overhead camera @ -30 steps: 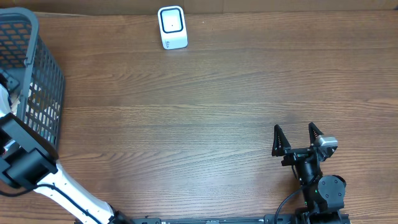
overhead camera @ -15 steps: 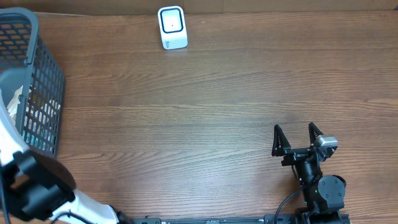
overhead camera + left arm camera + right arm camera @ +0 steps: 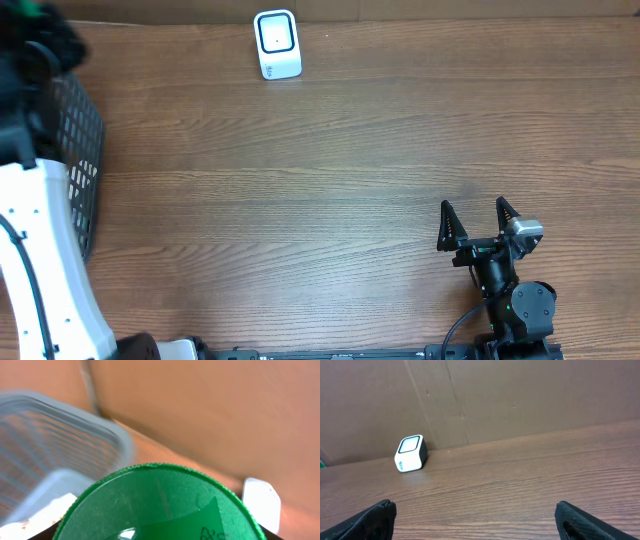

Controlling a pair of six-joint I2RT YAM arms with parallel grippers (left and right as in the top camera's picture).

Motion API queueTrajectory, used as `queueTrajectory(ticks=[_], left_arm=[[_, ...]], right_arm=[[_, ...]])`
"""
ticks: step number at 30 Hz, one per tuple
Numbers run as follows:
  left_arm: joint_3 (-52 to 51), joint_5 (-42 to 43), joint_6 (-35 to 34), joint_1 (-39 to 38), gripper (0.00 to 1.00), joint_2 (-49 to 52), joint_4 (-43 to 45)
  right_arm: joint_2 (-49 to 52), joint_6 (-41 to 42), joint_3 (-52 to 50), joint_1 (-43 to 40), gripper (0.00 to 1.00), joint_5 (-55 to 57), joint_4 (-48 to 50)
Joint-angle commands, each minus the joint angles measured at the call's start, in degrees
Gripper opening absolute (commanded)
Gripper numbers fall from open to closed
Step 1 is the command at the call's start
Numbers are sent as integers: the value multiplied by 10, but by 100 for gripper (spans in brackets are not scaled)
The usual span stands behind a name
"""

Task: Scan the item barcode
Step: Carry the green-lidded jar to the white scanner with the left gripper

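Left wrist view fills with the green-capped item (image 3: 160, 505), gripped by our left gripper (image 3: 35, 28) above the basket (image 3: 88, 140) at 9 o'clock. We should carry it to the scanner (image 3: 277, 44) at 12 o'clock, barcode facing its window. Basket contents are mostly hidden. Our right gripper (image 3: 478, 220) sits open-jawed at 5 o'clock.

Green lid (image 3: 160, 505), grey mesh basket (image 3: 85, 135), white black-faced scanner (image 3: 277, 44) — brown wood-grain table (image 3: 350, 180).
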Motion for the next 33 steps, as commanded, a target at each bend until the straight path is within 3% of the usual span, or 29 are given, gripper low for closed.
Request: queueTrajectory(ticks=[1,6,12,24,33], left_arm=[[5,17,2,-65,47,-1,-41],[5,12,3,-162,47,32,-122],[5,14,3,-244,47,107,-157],[5,28,16,-377,49,301,-111],[5,37,11,-437,50,386,-95]], right_arm=[[-6,-3,-6,-3,100,-1,4],[-6,-3,-6,-3,100,-1,4],[-6,-3,-6,-3,100,-1,4],[-6,-3,-6,-3,100,-1,4],[-6,-3,-6,-3,100,-1,4]])
